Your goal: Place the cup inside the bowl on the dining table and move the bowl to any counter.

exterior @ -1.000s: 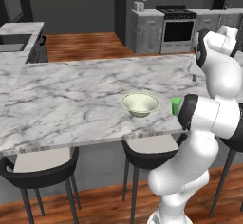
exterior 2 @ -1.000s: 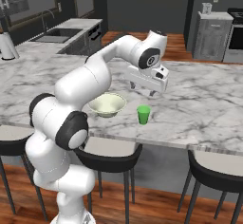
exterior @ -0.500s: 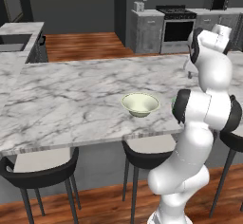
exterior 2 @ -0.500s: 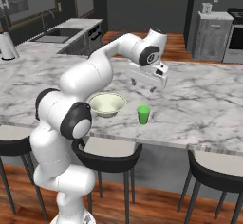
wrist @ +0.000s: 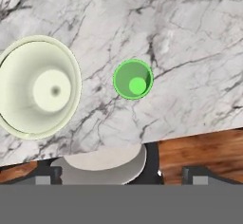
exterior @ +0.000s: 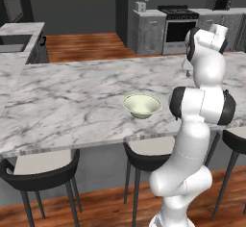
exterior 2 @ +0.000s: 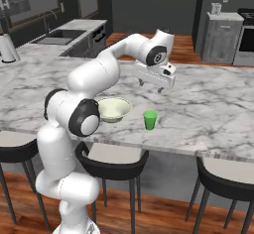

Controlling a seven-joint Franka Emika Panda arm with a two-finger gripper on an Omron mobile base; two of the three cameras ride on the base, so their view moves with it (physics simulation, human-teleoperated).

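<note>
The pincer, whose opening I cannot tell, hangs above the tabletop, with the upright cup just below, beside the bowl.

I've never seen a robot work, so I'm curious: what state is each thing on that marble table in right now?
Small bright green cup: upright, empty, beside the bowl, apart from it.
Wide pale cream-green bowl: upright, empty.
End effector: above the long white marble dining table, holding nothing; open or shut unclear.
</note>
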